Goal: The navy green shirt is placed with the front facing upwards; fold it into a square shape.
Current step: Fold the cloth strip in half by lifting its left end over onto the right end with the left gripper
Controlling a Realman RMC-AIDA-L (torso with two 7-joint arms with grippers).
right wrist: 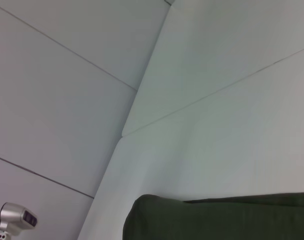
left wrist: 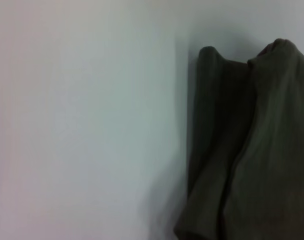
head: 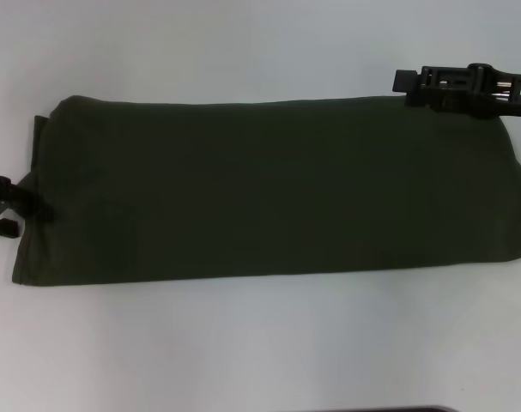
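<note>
White table fills the head view, bare surface all around the cloth. In the right wrist view the table edge meets a pale panelled wall or floor behind it, can't tell which.

Navy green shirt lies flat mid-table, already folded into a long horizontal band, plain dark green side up, no print showing. It spans from 9 o'clock to 3 o'clock of the head view. Far edge is rounded, a soft fold; near edge runs straight. A lower layer peeks out at the 9 o'clock end. The left wrist view shows that end close up: two or three stacked layers, slightly lifted and rumpled. The right wrist view shows a rounded corner of the shirt resting on the table.

Right gripper at about 2 o'clock, just over the shirt's far edge, fingers lying level and pointing toward 9 o'clock; they are partly open, nothing between them.

Left gripper at 9 o'clock, at the shirt's end; two black fingers spread apart, upper one touching the cloth edge.

Small silver device off the table at 7 o'clock of the right wrist view, kind unclear.
</note>
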